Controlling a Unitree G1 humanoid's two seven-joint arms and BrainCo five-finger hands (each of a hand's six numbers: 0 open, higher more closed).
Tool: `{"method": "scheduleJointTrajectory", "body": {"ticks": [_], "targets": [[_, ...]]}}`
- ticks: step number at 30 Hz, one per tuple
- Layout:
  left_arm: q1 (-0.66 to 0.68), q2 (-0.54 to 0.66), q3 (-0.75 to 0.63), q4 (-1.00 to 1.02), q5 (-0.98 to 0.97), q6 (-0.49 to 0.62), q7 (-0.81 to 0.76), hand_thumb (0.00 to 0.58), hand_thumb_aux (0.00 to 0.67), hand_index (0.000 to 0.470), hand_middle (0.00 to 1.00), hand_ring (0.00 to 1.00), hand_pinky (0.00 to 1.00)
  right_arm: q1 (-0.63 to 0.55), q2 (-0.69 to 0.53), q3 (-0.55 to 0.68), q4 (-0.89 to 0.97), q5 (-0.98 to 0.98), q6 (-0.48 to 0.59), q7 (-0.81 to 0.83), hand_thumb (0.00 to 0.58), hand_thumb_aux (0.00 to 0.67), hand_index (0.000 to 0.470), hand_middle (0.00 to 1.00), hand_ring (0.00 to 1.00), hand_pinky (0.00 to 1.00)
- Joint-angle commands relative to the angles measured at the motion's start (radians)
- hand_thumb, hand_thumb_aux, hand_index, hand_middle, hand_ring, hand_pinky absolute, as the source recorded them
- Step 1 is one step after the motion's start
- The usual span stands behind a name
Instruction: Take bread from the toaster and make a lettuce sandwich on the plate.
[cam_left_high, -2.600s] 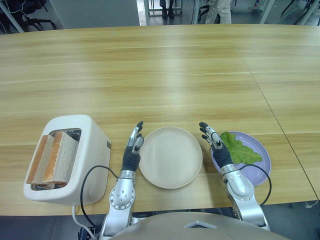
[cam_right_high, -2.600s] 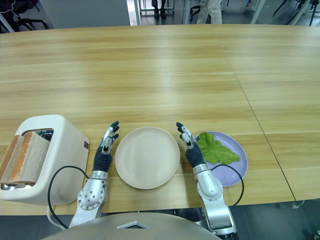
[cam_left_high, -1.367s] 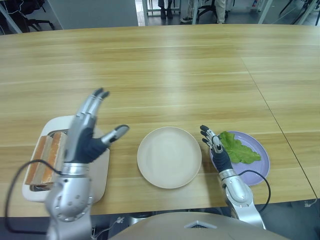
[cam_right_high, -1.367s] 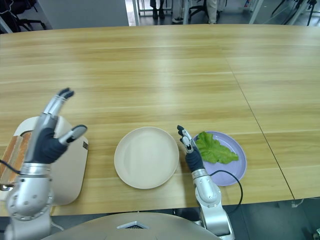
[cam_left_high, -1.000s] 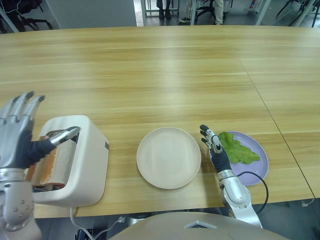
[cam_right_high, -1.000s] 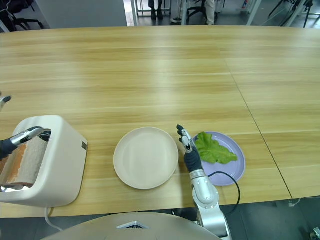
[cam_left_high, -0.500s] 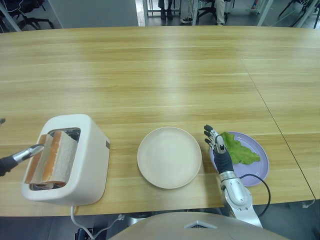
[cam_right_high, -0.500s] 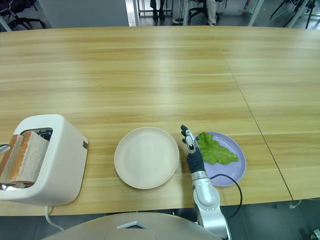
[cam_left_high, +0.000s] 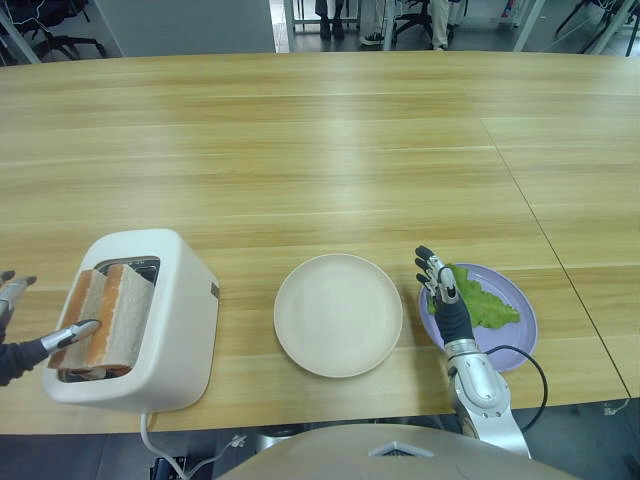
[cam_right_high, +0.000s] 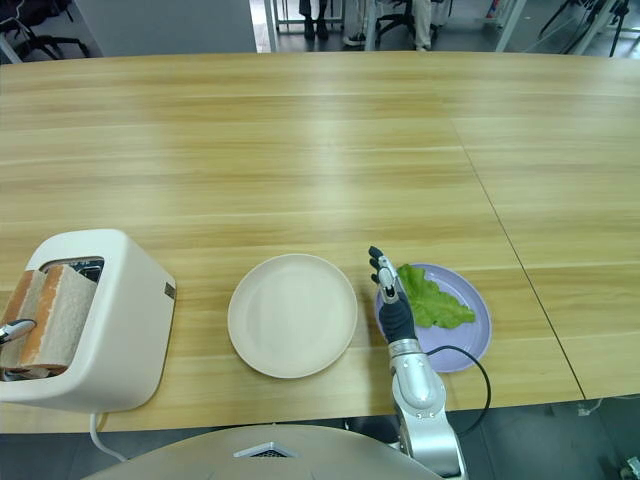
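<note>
Two brown-crusted bread slices (cam_left_high: 105, 310) stand in the cream toaster (cam_left_high: 185, 330). The left hand (cam_left_high: 22, 350) sits beside them, fingers spread, one fingertip at the bread, gripping nothing. The round beige plate (cam_left_high: 338, 315) is mid-surface. The right hand (cam_left_high: 447, 300), fingers straight and holding nothing, is at the purple plate (cam_left_high: 515, 335) with the green lettuce leaf (cam_left_high: 485, 305).

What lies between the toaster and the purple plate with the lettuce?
The empty beige plate, and at the purple plate's left edge the right robot hand; both eye views show this.
</note>
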Motion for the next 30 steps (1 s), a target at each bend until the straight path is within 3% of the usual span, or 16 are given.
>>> {"method": "scheduleJointTrajectory", "body": {"ticks": [1, 2, 4, 5, 6, 7, 10, 11, 13, 16, 18, 22, 28, 29, 30], "targets": [[0.024, -0.005, -0.022, 0.012, 0.010, -0.016, -0.030, 0.075, 0.045, 0.031, 0.00, 0.00, 0.00, -0.001, 0.002, -0.024, -0.040, 0.025, 0.013, 0.002, 0.000, 0.000, 0.000, 0.00, 0.00, 0.00], [0.026, -0.007, -0.026, 0.012, 0.011, -0.019, -0.030, 0.132, 0.081, 0.056, 0.00, 0.00, 0.00, -0.001, 0.004, -0.028, -0.043, 0.028, 0.012, 0.001, 0.000, 0.000, 0.000, 0.00, 0.00, 0.00], [0.028, -0.015, -0.034, 0.010, 0.006, -0.021, -0.035, 0.148, 0.092, 0.063, 0.00, 0.00, 0.00, -0.002, 0.005, -0.031, -0.046, 0.032, 0.013, 0.003, 0.000, 0.000, 0.000, 0.00, 0.00, 0.00], [0.032, -0.017, -0.038, 0.009, 0.006, -0.025, -0.041, 0.355, 0.252, 0.173, 0.00, 0.00, 0.00, -0.002, 0.005, -0.032, -0.046, 0.033, 0.013, 0.004, 0.000, 0.000, 0.000, 0.00, 0.00, 0.00], [0.032, -0.021, -0.040, 0.009, 0.002, -0.024, -0.043, 0.355, 0.252, 0.173, 0.00, 0.00, 0.00, -0.002, 0.005, -0.033, -0.045, 0.033, 0.014, 0.005, 0.000, 0.000, 0.000, 0.00, 0.00, 0.00], [0.031, -0.020, -0.042, 0.013, 0.005, -0.024, -0.044, 0.449, 0.352, 0.242, 0.00, 0.00, 0.00, -0.002, 0.004, -0.033, -0.044, 0.033, 0.014, 0.006, 0.000, 0.000, 0.000, 0.00, 0.00, 0.00], [0.036, -0.020, -0.043, 0.037, 0.006, -0.025, -0.042, 0.466, 0.373, 0.256, 0.00, 0.00, 0.00, -0.004, 0.004, -0.032, -0.040, 0.035, 0.013, 0.005, 0.000, 0.000, 0.000, 0.00, 0.00, 0.00], [0.043, -0.020, -0.042, 0.045, 0.010, -0.028, -0.039, 0.500, 0.420, 0.289, 0.00, 0.00, 0.00, -0.006, 0.004, -0.032, -0.039, 0.036, 0.013, 0.005, 0.000, 0.000, 0.000, 0.00, 0.00, 0.00], [0.049, -0.015, -0.046, 0.058, 0.013, -0.035, -0.037, 0.514, 0.444, 0.305, 0.00, 0.00, 0.00, -0.007, 0.005, -0.033, -0.040, 0.037, 0.013, 0.003, 0.000, 0.000, 0.000, 0.00, 0.00, 0.00], [0.059, -0.017, -0.065, 0.065, -0.009, -0.044, -0.047, 0.571, 0.586, 0.402, 0.00, 0.00, 0.00, -0.010, 0.006, -0.030, -0.040, 0.037, 0.013, 0.003, 0.000, 0.000, 0.000, 0.00, 0.00, 0.00], [0.065, -0.022, -0.068, 0.066, -0.014, -0.048, -0.048, 0.578, 0.631, 0.433, 0.00, 0.00, 0.00, -0.011, 0.005, -0.029, -0.041, 0.037, 0.014, 0.004, 0.000, 0.000, 0.000, 0.00, 0.00, 0.00], [0.059, -0.028, -0.068, 0.071, -0.033, -0.054, -0.035, 0.580, 0.670, 0.460, 0.00, 0.00, 0.00, -0.005, 0.004, -0.031, -0.029, 0.037, 0.010, 0.002, 0.000, 0.000, 0.000, 0.00, 0.00, 0.00], [0.009, -0.037, -0.058, 0.030, -0.104, -0.034, -0.029, 0.580, 0.670, 0.460, 0.00, 0.00, 0.00, -0.010, 0.002, -0.025, -0.015, 0.033, 0.008, 0.004, 0.000, 0.000, 0.000, 0.00, 0.00, 0.00], [-0.009, -0.037, -0.053, 0.021, -0.120, -0.028, -0.023, 0.580, 0.670, 0.460, 0.18, 0.18, 0.18, -0.011, 0.002, -0.023, -0.012, 0.032, 0.008, 0.005, 0.000, 0.000, 0.000, 0.00, 0.00, 0.00], [-0.025, -0.035, -0.049, 0.012, -0.132, -0.024, -0.018, 0.580, 0.670, 0.460, 0.18, 0.18, 0.18, -0.012, 0.002, -0.023, -0.010, 0.031, 0.007, 0.005, 0.000, 0.000, 0.000, 0.00, 0.00, 0.00]]}}
